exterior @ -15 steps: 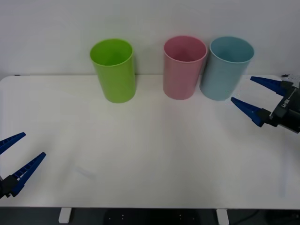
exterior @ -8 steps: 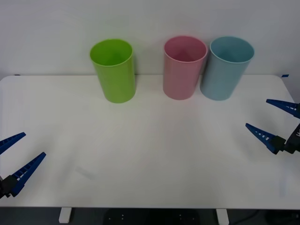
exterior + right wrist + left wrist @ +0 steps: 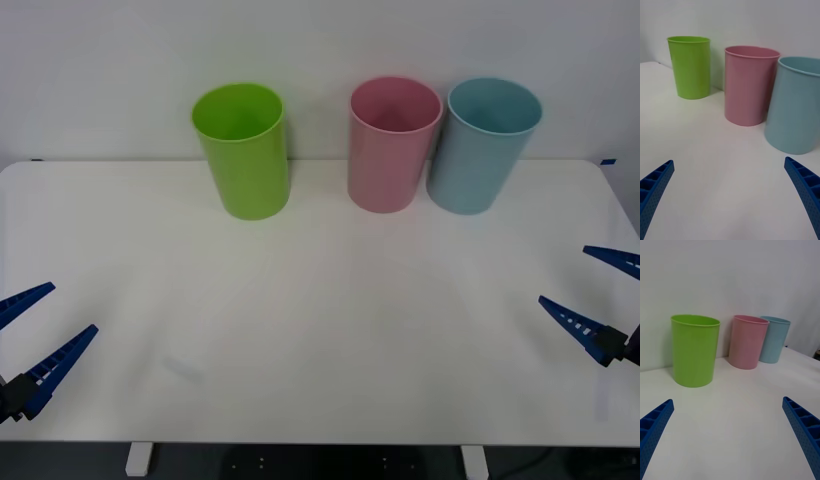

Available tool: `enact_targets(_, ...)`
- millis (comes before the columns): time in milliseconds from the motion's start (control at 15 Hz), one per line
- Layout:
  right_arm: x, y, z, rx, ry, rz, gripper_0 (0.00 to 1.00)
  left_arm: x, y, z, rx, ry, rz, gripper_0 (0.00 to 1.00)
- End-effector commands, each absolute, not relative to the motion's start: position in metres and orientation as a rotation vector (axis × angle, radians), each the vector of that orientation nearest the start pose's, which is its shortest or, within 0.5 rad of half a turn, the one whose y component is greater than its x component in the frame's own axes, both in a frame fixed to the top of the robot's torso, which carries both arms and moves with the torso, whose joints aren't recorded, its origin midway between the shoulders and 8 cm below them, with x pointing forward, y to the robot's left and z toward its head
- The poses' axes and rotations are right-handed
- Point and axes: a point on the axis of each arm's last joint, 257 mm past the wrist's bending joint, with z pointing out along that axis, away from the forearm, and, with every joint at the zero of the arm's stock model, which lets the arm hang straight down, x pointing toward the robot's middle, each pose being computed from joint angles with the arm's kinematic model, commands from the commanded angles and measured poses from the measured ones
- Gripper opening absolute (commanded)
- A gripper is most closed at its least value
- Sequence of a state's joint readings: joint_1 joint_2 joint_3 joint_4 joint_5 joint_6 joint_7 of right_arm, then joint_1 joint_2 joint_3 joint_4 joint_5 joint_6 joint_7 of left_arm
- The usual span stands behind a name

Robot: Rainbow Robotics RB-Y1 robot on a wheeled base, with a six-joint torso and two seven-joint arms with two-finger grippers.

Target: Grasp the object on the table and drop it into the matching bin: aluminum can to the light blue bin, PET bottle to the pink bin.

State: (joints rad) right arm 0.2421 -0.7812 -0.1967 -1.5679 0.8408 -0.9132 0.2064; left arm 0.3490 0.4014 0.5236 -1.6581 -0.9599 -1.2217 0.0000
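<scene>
The pink bin (image 3: 394, 143) (image 3: 748, 84) (image 3: 748, 341) stands at the back of the white table (image 3: 320, 330), with the light blue bin (image 3: 484, 143) (image 3: 799, 105) (image 3: 774, 339) just to its right. The PET bottle is out of view. My right gripper (image 3: 598, 300) (image 3: 730, 198) hovers open and empty at the table's right edge. Near the front-left corner my left gripper (image 3: 38, 335) (image 3: 728, 438) rests open, holding nothing.
A lime green bin (image 3: 243, 149) (image 3: 690, 66) (image 3: 695, 350) stands at the back, left of the pink one. A white wall rises right behind all three bins.
My right gripper has drawn back from beside the light blue bin, moving right and toward the front edge, staying open. The left arm has not moved.
</scene>
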Motion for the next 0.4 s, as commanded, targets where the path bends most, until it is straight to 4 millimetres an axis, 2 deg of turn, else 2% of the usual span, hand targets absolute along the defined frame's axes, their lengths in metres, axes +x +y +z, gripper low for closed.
enact_targets(67, 0.4010, -0.3338, -0.1954, -0.711, 1.558, 0.390, 1.00, 0.3423, 0.3297, -0.1689, 0.465, 1.441, -0.567, 1.00)
enact_targets(400, 0.3986, -0.3341, -0.1977, -0.711, 1.563, 0.394, 1.00, 0.3423, 0.3297, -0.1689, 0.465, 1.441, -0.567, 1.00)
